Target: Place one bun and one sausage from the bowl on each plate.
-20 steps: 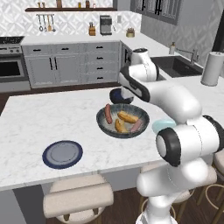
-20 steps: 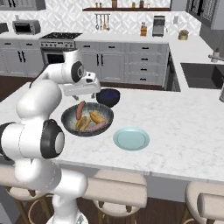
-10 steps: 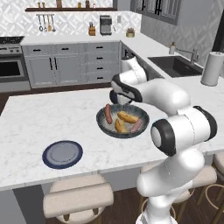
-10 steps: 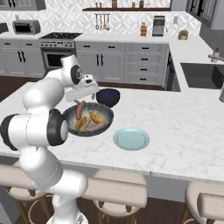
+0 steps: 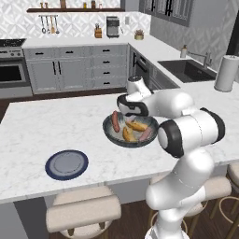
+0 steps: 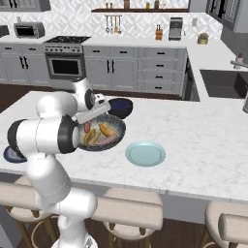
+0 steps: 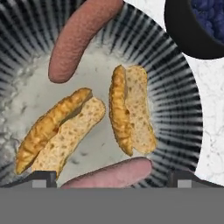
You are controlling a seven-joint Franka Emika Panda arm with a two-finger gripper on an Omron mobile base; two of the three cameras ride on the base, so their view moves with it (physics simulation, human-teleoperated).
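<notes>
Now your arm has swung in low over the dark grey bowl (image 5: pixel 130 131) mid-island, gripper (image 7: pixel 109 180) spread wide and empty above both buns (image 7: pixel 130 108) and sausages (image 7: pixel 81 37), so you're poised for the first pick.

The bowl (image 7: pixel 175 109) was dark grey with pale ribbed streaks on its wall and a speckled light grey bottom, and the two buns (image 7: pixel 131 109) in it were golden-brown on the crust, tan on the cut side. Both sausages (image 7: pixel 81 37) were a dull reddish pink. One plate (image 6: pixel 145 153) was pale teal, the other plate (image 5: pixel 66 164) navy with a greyer middle, the small bowl (image 7: pixel 197 26) was near black outside with bumpy deep blue inside, all on a white counter (image 5: pixel 56 126) with faint grey veins.
</notes>
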